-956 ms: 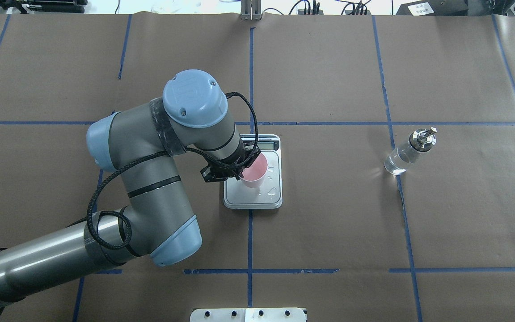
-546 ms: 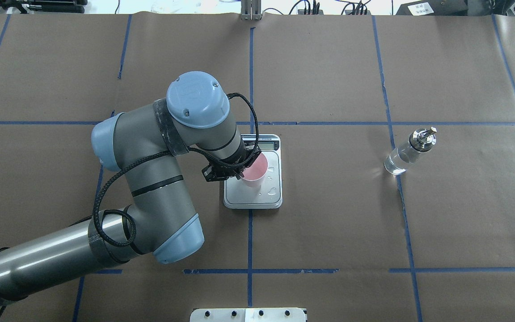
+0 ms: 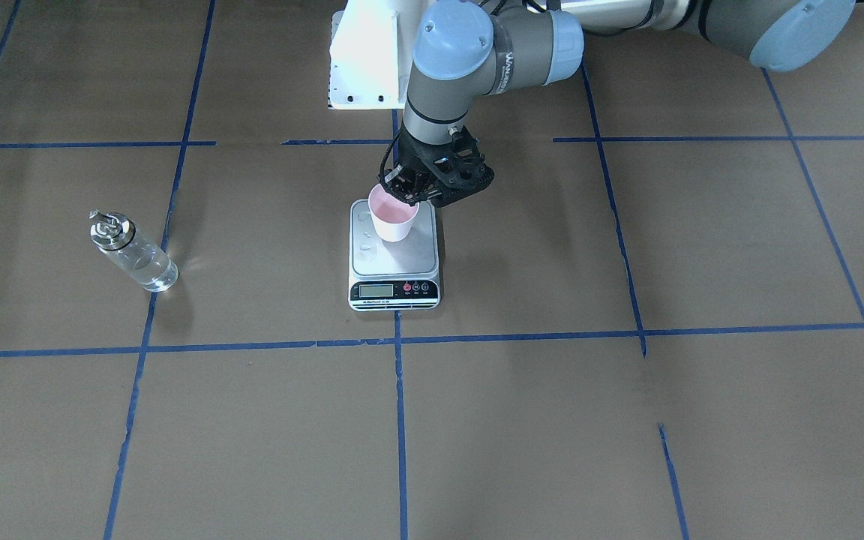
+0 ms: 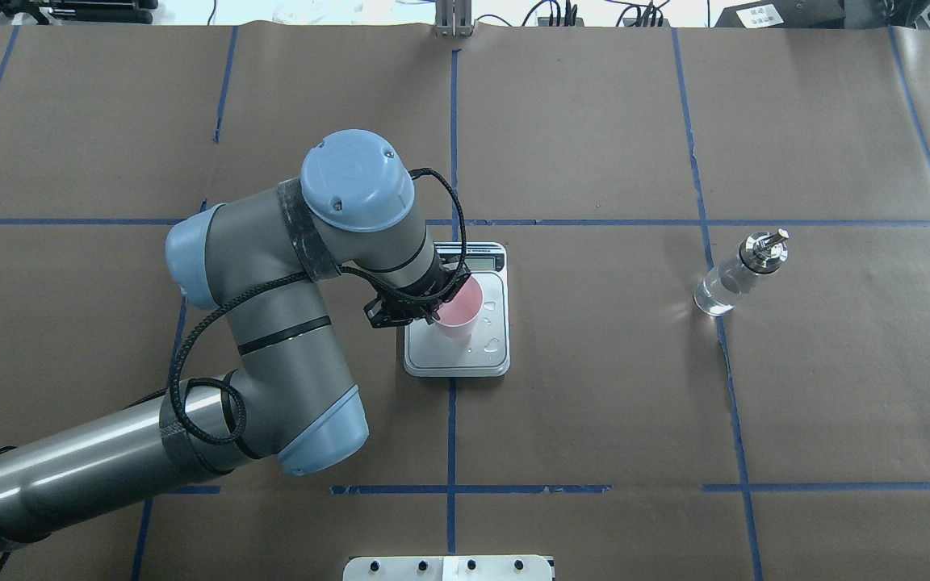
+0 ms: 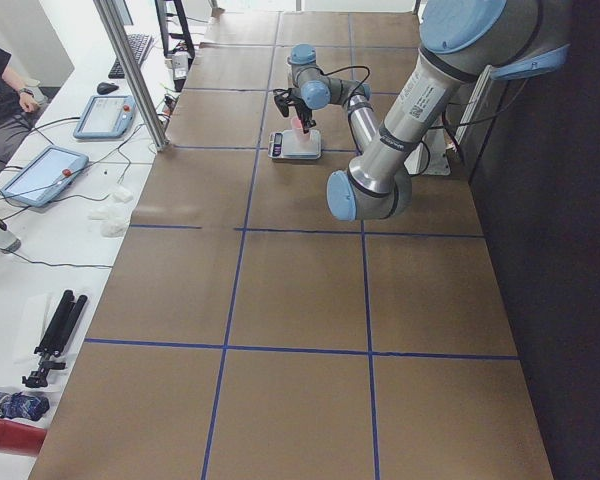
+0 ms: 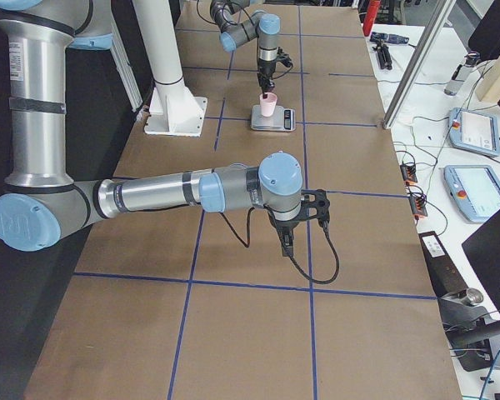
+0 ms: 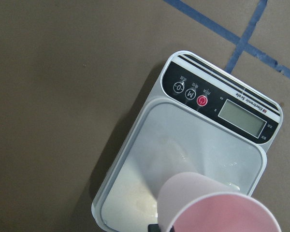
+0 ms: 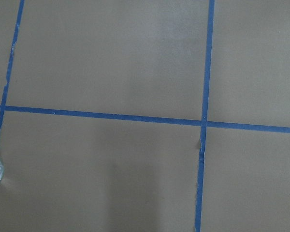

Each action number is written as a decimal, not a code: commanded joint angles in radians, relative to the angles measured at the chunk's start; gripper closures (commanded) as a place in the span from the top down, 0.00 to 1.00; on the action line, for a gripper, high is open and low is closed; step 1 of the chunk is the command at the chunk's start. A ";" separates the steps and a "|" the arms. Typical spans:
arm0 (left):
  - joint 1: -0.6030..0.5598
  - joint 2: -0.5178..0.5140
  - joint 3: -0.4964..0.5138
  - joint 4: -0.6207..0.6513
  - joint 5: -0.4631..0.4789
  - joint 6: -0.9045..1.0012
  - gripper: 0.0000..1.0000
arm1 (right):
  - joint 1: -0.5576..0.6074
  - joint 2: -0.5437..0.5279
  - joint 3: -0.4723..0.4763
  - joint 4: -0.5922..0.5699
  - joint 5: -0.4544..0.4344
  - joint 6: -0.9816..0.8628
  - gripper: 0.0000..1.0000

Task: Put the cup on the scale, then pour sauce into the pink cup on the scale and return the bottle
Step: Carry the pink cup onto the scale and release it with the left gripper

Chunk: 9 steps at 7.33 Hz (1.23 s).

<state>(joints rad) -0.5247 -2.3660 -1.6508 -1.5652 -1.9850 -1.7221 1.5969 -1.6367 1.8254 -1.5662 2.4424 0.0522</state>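
Observation:
The pale pink cup [image 4: 460, 310] is upright over the scale [image 4: 457, 359], with its base at the steel platform; I cannot tell if it rests there. It also shows in the front view [image 3: 393, 214] on the scale [image 3: 394, 262], and in the left wrist view [image 7: 217, 205]. My left gripper [image 4: 435, 311] is shut on the cup's left rim. The glass bottle [image 4: 739, 274] with its metal spout stands far to the right, holding clear liquid. My right gripper [image 6: 287, 240] shows only in the right side view, well above bare table; I cannot tell if it is open.
Water droplets [image 4: 494, 345] lie on the scale's platform. The robot's white base plate [image 4: 449, 567] is at the near edge. Blue tape lines grid the brown paper. Tablets [image 6: 475, 187] and cables lie on a side table.
My left arm's elbow shifted slightly right a second ago, then held still. The cup stays at the same place over the scale. The bottle has not moved.

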 commanded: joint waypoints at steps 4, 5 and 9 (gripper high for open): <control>-0.001 0.004 0.020 -0.032 0.000 0.003 0.35 | 0.000 0.000 0.000 0.000 0.000 0.000 1.00; -0.001 0.004 0.020 -0.044 0.000 0.003 0.55 | -0.002 0.000 0.000 0.000 0.000 0.000 1.00; -0.032 0.010 -0.061 -0.003 0.002 0.045 1.00 | 0.000 -0.014 0.068 -0.040 0.003 0.017 1.00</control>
<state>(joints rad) -0.5427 -2.3586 -1.6708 -1.5959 -1.9822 -1.7018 1.5968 -1.6388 1.8427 -1.5781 2.4452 0.0566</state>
